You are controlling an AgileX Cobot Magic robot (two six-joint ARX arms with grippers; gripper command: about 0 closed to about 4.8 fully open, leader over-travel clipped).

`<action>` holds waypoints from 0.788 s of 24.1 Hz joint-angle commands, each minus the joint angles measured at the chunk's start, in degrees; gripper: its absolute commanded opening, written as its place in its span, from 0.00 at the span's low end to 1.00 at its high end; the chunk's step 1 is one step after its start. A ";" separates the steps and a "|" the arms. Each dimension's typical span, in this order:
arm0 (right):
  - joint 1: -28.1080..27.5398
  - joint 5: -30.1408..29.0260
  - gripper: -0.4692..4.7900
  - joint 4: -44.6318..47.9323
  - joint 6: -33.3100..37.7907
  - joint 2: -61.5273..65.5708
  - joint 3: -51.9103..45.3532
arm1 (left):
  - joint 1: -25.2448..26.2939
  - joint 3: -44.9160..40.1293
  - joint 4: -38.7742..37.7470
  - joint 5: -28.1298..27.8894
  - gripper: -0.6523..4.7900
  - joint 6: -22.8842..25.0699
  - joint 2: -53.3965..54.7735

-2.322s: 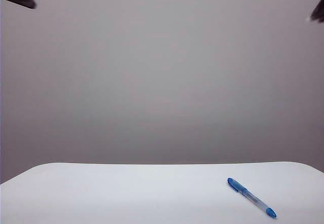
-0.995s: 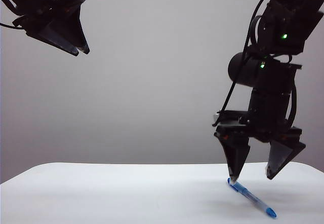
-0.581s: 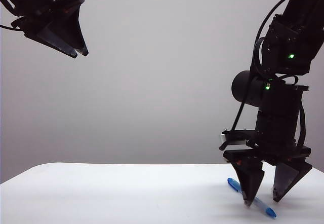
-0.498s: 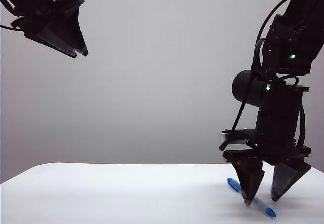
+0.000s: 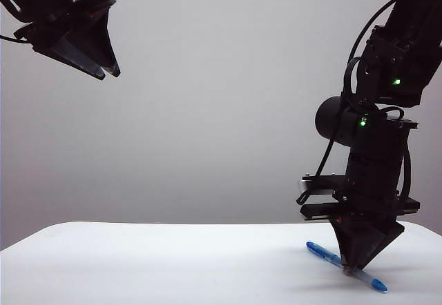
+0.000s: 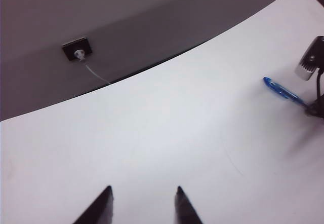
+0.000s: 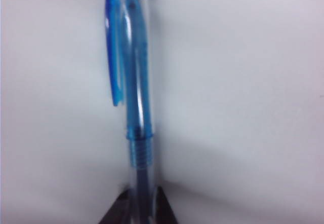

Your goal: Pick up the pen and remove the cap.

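Observation:
The pen (image 5: 367, 281) lies on the white table (image 5: 173, 263) at the front right, its blue cap (image 5: 320, 252) on and pointing left. My right gripper (image 5: 349, 270) points down, shut on the clear barrel near the middle, tips at the table top. In the right wrist view the barrel (image 7: 137, 153) runs out from between the right gripper (image 7: 142, 191) and ends in the clipped cap (image 7: 132, 57). My left gripper (image 5: 110, 70) hangs high at the upper left, far from the pen; the left gripper (image 6: 143, 189) is open and holds nothing. From there the capped end (image 6: 281, 88) shows far off.
The table's rounded far edge (image 6: 152, 67) runs in front of a grey wall. A dark wall socket (image 6: 77, 49) with a thin white cable sits behind it. The right arm's body (image 5: 376, 139) rises above the pen.
The right gripper came down over the pen, moved along it toward the middle, and its jaws shut on the barrel. The pen shifted slightly. The left gripper moved down and sideways and opened partway.

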 commanded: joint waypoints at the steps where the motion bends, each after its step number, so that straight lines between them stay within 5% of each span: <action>1: 0.22 -1.46 0.18 -2.08 0.26 1.60 -0.90 | -0.04 0.28 0.46 0.31 0.40 -0.20 -0.13; 11: 0.22 -10.88 0.18 -10.82 0.22 -6.49 10.05 | -0.02 0.28 8.74 6.34 0.40 -3.06 -0.15; 19: 0.20 -31.43 0.18 -14.56 0.20 -19.98 16.17 | 0.22 0.28 17.73 16.96 0.40 -3.85 -0.15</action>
